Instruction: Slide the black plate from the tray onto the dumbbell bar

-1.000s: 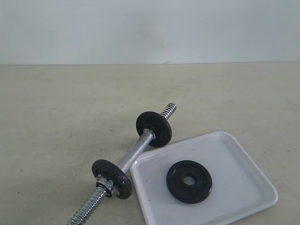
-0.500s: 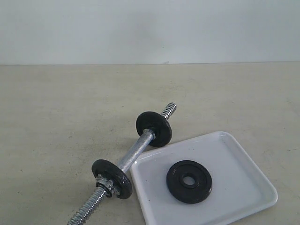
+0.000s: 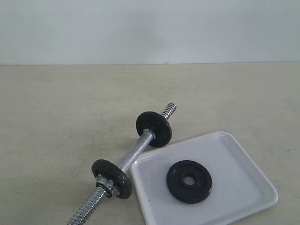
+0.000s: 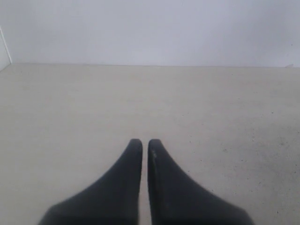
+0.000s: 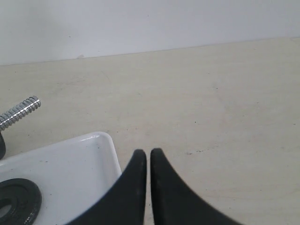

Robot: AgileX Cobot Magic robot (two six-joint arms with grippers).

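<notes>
1. Two grippers, each seen only in its own wrist view. The left gripper has its jaws drawn narrow, tips almost touching, over the bare table. The right gripper is drawn just as narrow and grips nothing.
2. One tray, white and shallow, sits on the table at the near right of the exterior view. In the right wrist view, a rounded corner of the tray lies just beside the right fingertips.
3. One loose black plate lies flat in the middle of the tray, centre hole up. In the right wrist view the black plate is apart from the closed tips, with white tray floor between.
4. One dumbbell bar lies diagonally on the table, just beside the tray's left edge.
5. Two small black discs stand on it: the near disc and the far disc.
6. Its far threaded end points toward the pale wall.
</notes>
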